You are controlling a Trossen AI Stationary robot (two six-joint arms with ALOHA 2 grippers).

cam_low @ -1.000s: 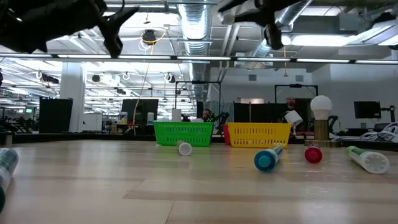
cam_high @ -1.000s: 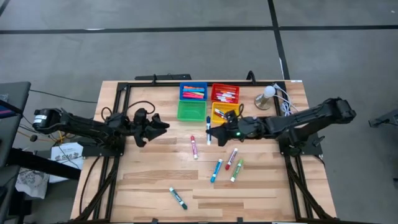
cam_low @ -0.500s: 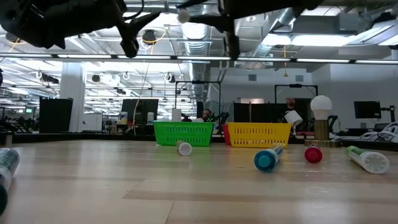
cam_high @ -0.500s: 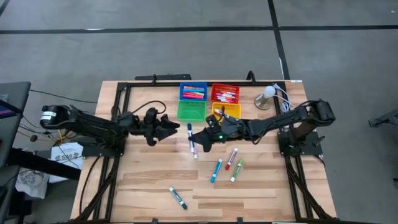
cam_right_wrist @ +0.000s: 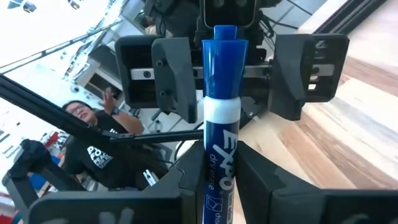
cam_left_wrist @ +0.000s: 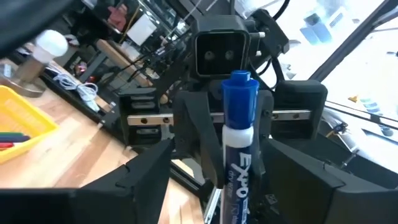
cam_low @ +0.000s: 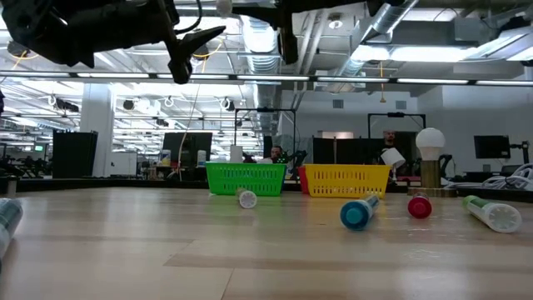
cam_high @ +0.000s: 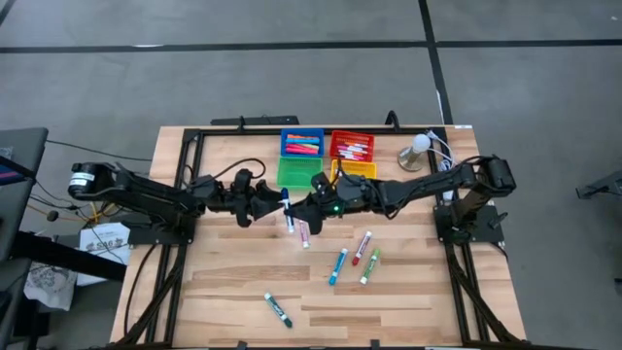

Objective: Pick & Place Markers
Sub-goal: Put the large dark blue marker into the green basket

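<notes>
Nearest, at the front edge of the bench: one green marker, lying alone. A bit farther, right of centre: three markers close together, a blue one, a red one and a green one. Farther again, a pink marker flat on the wood. Just above it, in the air over mid-bench: left jaws and right jaws meeting tip to tip. Right jaws closed on the white barrel of a blue-cap marker, cap end toward the bins. Left jaws spread wide on both sides of this cap, not touching it. Behind, four bins: green and yellow, then blue and red, with markers inside the last three. Beside them, a lamp.
</notes>
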